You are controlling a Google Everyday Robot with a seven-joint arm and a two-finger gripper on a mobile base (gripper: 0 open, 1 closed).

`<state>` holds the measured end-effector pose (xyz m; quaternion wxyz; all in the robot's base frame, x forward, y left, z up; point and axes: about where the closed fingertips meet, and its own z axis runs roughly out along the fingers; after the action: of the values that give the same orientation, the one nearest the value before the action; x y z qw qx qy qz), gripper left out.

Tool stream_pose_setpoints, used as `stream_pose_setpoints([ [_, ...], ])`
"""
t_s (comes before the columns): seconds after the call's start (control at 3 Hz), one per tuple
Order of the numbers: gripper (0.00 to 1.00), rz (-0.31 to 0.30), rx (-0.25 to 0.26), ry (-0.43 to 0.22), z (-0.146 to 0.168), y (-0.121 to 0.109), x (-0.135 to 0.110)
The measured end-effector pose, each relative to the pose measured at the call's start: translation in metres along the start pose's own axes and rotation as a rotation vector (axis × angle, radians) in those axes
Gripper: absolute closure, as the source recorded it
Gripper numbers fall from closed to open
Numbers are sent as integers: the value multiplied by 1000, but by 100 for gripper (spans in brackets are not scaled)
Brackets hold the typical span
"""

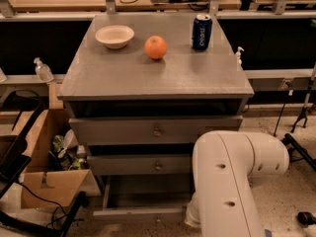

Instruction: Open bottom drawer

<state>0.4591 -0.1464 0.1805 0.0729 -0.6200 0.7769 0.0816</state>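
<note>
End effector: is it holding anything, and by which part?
Cannot be told: the end effector is mostly out of sight behind the white arm, down by the bottom drawer.

The robot's white arm fills the lower right of the frame and covers the right ends of the drawer fronts. The gripper is mostly hidden behind it. Left of the arm, the bottom drawer stands out with its well open from above. A cardboard box crowds the lower left. On the cabinet top, a bowl, an orange and a can line the rear, leaving the front half free.
</note>
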Motion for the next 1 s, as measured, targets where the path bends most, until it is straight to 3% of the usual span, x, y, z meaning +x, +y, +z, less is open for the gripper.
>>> stream_pose_setpoints([
  [1.0,97,0,0,0,-1,0,0],
])
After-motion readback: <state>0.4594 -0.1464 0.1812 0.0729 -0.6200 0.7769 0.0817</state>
